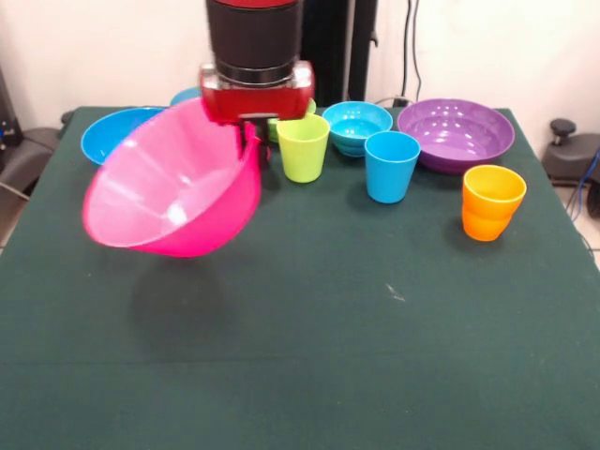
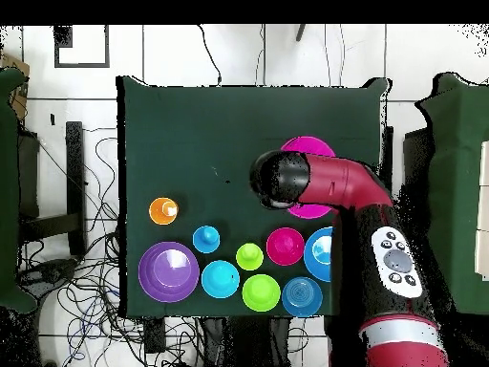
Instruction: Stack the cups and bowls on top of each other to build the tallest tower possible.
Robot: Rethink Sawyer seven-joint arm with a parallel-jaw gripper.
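My gripper is shut on the rim of the huge pink bowl and holds it tilted above the table's left middle. In the overhead view the pink bowl shows partly under the arm. The lime green cup, light blue cup and orange cup stand upright in a row to the right. The large blue bowl, ribbed cyan bowl and wide purple bowl sit behind them. The overhead view also shows the small pink bowl, lime green bowl and small blue bowl.
The dark green table cloth stretches towards the camera in the front view. Cables lie on the floor around the table. All the loose ware sits in a band along the robot's side of the table.
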